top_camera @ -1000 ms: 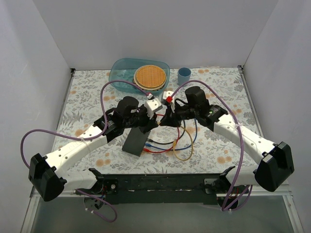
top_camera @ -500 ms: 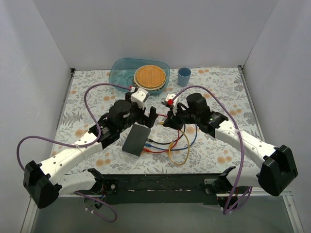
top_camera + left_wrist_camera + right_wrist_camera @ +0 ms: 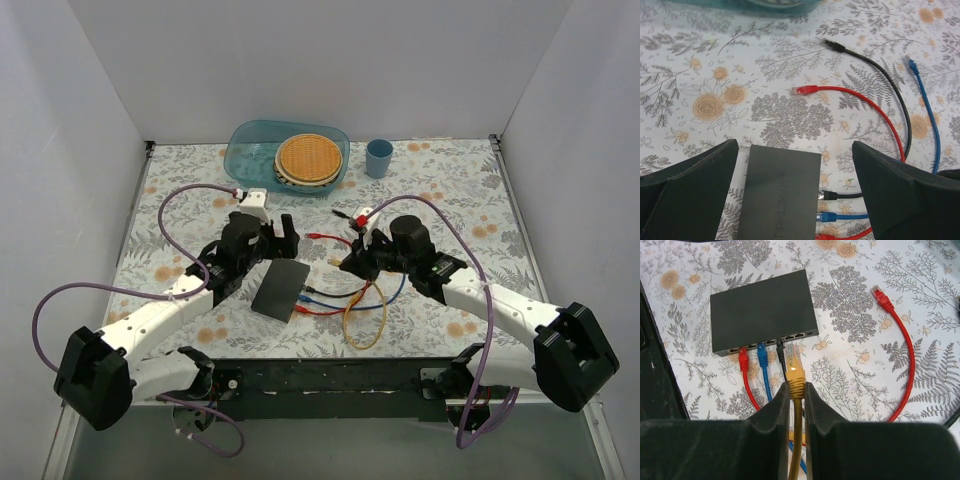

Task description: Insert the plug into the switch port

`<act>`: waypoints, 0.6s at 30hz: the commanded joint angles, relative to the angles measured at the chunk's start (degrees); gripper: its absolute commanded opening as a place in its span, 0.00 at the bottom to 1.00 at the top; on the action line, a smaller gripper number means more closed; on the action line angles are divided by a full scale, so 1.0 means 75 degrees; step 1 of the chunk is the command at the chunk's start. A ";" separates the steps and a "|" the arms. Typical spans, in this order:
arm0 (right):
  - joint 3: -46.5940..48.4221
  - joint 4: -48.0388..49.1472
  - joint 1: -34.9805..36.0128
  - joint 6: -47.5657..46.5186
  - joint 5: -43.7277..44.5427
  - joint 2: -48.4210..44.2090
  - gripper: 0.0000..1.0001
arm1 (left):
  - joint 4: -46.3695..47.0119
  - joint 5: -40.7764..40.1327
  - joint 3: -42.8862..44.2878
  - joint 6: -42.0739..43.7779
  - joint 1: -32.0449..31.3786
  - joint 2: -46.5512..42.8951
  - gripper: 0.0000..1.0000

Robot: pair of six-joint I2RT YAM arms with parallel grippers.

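Aligning yellow plug [image 3: 795, 369] pinched in right gripper [image 3: 796, 388], needing a push toward twelve o'clock into free port [image 3: 791, 338] of the switch [image 3: 762, 307]

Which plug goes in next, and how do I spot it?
Find the flat matte-black switch box on the floral table. A red plug, blue plug and black plug sit in its socket edge; next to the black one is the yellow plug, pinched in the right gripper. It alone is yellow and held.
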 commanded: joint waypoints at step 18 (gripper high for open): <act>-0.1253 0.3813 0.0273 0.1374 0.0487 0.1430 0.01 | 0.1427 0.3771 -0.1580 -0.1565 0.2709 0.1265 0.92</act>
